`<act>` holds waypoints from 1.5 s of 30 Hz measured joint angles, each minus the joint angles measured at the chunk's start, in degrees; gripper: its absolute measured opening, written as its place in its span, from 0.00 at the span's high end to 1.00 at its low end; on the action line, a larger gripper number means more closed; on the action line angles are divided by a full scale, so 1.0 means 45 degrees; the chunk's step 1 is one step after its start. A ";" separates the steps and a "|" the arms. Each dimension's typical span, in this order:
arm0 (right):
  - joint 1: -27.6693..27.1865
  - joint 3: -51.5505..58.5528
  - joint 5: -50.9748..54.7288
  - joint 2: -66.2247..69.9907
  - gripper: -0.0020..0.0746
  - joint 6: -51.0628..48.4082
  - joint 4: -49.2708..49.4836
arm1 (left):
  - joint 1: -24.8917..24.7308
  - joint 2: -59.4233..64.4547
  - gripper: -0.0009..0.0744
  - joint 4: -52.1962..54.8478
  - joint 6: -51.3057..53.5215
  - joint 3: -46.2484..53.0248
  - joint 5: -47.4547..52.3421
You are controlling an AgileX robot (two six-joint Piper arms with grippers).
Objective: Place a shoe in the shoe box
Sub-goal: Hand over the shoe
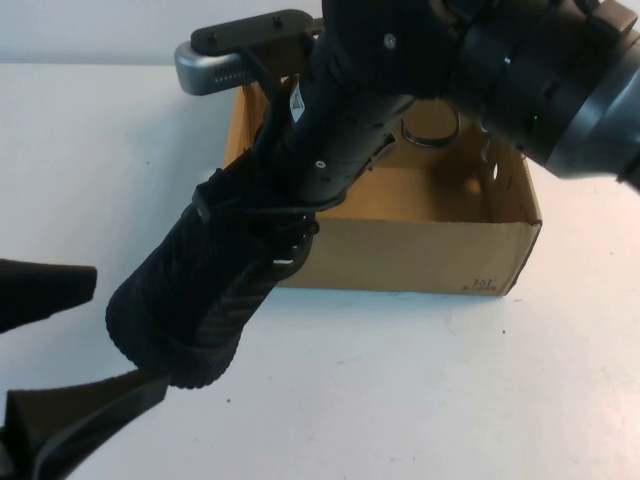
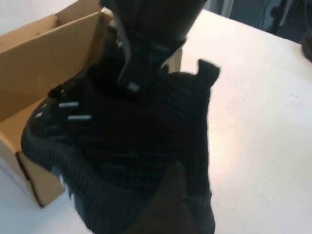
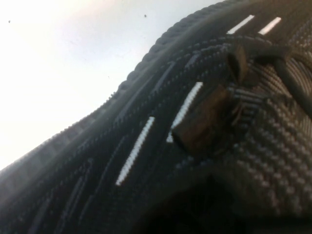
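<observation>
The black shoe [image 1: 200, 300], marked with white dashes [image 3: 134, 151], hangs tilted just outside the front left corner of the brown cardboard shoe box [image 1: 400, 250]. Its upper end is above the box rim. My right gripper [image 1: 298, 215] reaches down from the upper right and is shut on the shoe's tongue and collar; this grip also shows in the left wrist view [image 2: 139, 68]. My left gripper [image 1: 128, 335] is at the lower left, open wide. One of its fingers is beside the shoe's lower end and the other runs over it [image 2: 165, 209]. The box [image 2: 44, 53] is open on top.
The white table [image 1: 450, 380] stretches in front of and to the right of the box. The right arm [image 1: 520, 70] hangs over the box's opening and hides much of its inside. A round hole pierces the box's right wall.
</observation>
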 joint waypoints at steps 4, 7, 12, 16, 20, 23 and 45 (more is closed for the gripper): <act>0.0000 0.0000 0.0021 -0.0029 0.90 0.0000 0.0000 | 0.0000 0.0000 0.21 -0.0144 0.0359 -0.0603 0.0436; 0.0000 0.0000 0.0021 -0.0201 0.90 -0.0150 0.0164 | 0.0000 0.0000 0.31 -0.0685 0.0899 -0.1244 0.0928; 0.0000 0.0000 0.0021 -0.0645 0.90 -0.0850 0.1017 | 0.0000 0.0000 0.53 -0.2445 0.1946 -0.1697 0.1023; 0.0021 0.0000 0.0066 -0.1217 0.90 -0.1063 0.1000 | 0.0000 0.0000 0.66 -0.3406 0.2196 -0.1697 0.0811; 0.0021 -0.0020 0.0132 -0.1777 0.90 -0.1260 0.0012 | 0.0000 0.0000 0.72 -0.2729 0.2378 -0.1704 0.0421; 0.0021 -0.0071 0.0159 -0.1994 0.90 -0.1440 -0.0597 | 0.0000 0.0000 0.75 -0.1067 0.1962 -0.2020 0.0241; 0.0021 -0.0097 0.0206 -0.1582 0.90 -0.1363 -0.1144 | -0.1418 0.1770 0.82 0.3079 0.0397 -0.3110 -0.0566</act>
